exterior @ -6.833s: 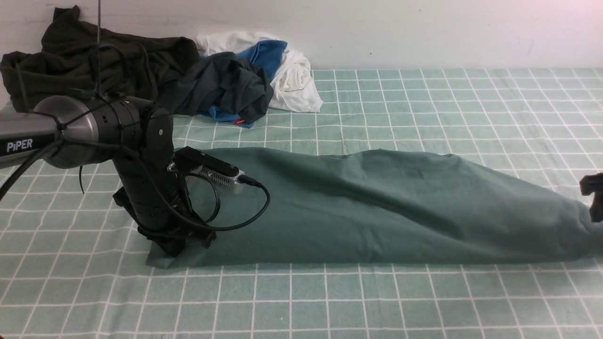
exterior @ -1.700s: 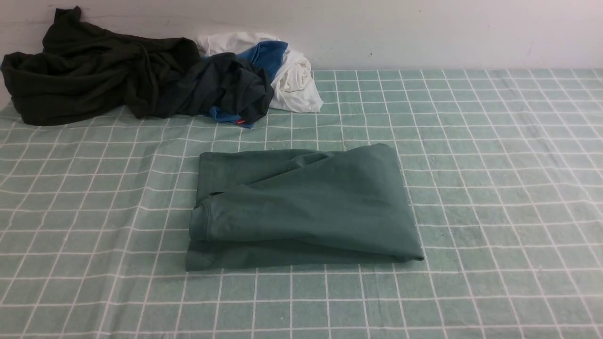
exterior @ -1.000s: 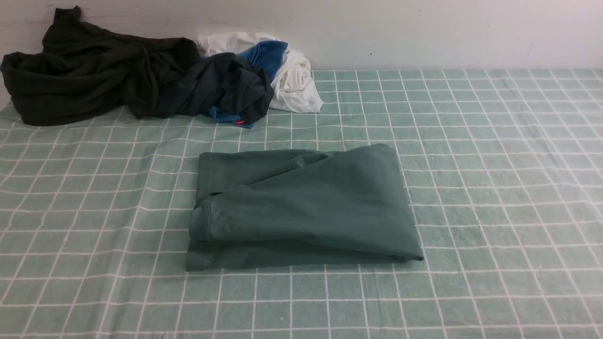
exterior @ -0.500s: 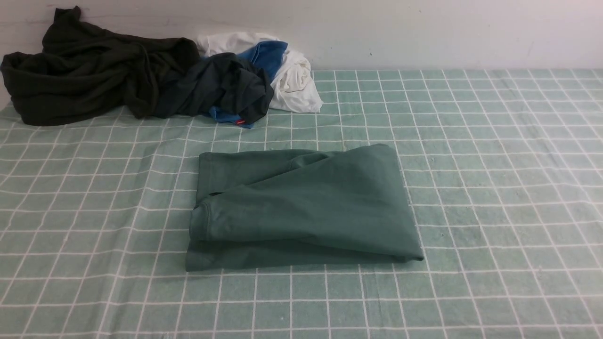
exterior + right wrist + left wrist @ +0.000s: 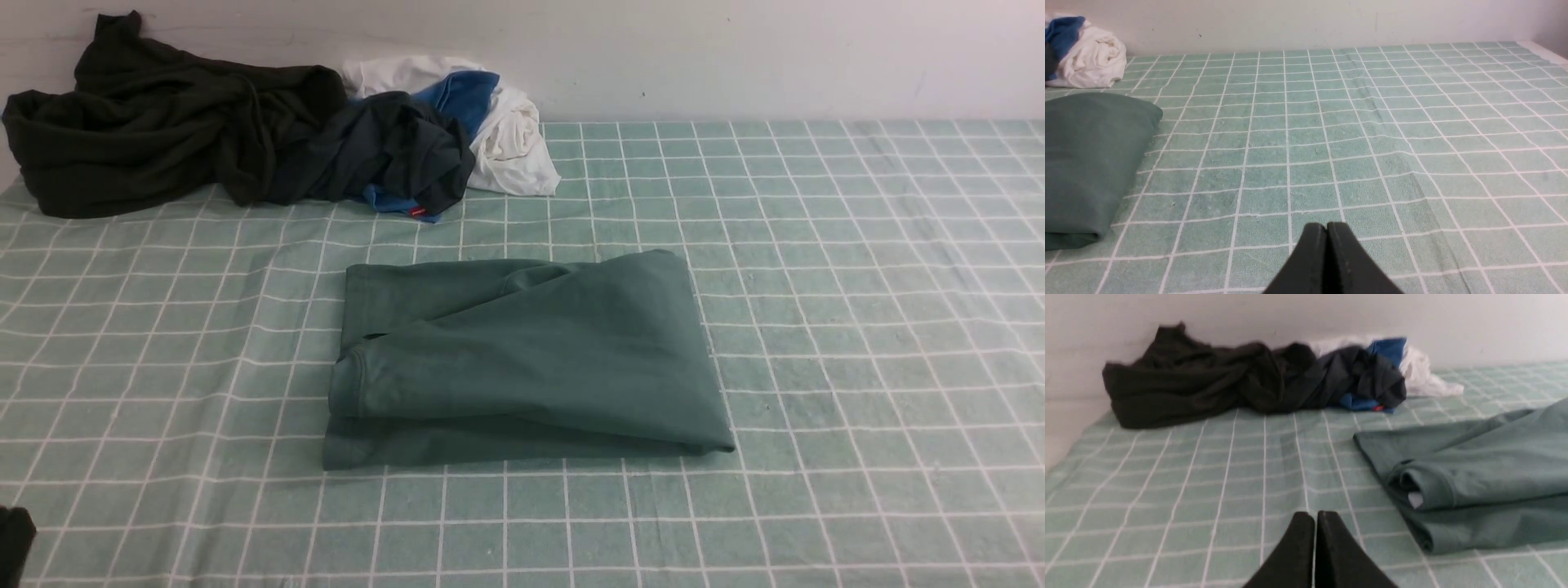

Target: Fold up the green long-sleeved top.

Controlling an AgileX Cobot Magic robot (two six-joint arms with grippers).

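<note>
Near the clothes pile, the green long-sleeved top sits folded; looks basically done. Left tool and right tool are both pinched closed, empty.

Left gripper, right gripper: jaws closed, empty.

A pale green cloth with a white grid covers the desk across the whole frame. At the upper left lies a crumpled very dark olive-black garment, and just right of it a dark navy garment bunched against a blue one and a white one, below a plain white wall
</note>
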